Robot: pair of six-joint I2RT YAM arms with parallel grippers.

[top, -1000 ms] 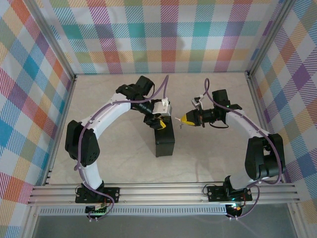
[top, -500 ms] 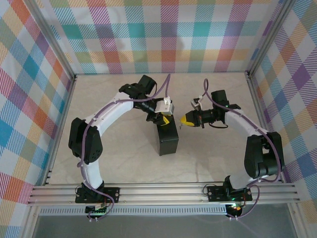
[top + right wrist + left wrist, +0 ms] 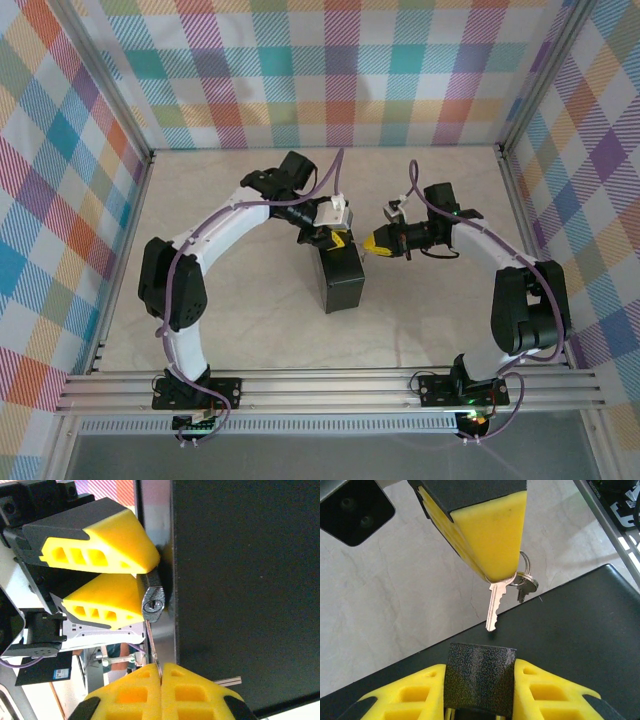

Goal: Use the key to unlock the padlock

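Observation:
My left gripper is shut on the small dark grey padlock, its yellow pads pressed to both sides of the body. The padlock hangs at the far end of the black box. My right gripper is shut on the silvery key. The key's blade points at the padlock, its tip just short of the keyway. A second key dangles from the ring beside it. In the top view the left gripper and the right gripper nearly meet.
The black box's flat lid lies right under the left gripper. Pale tabletop surrounds the box. Checked walls and metal frame rails enclose the workspace on three sides.
My left gripper has closed onto the padlock. The box's far end has swung a little to the right, and the right gripper with the key has come closer to the padlock.

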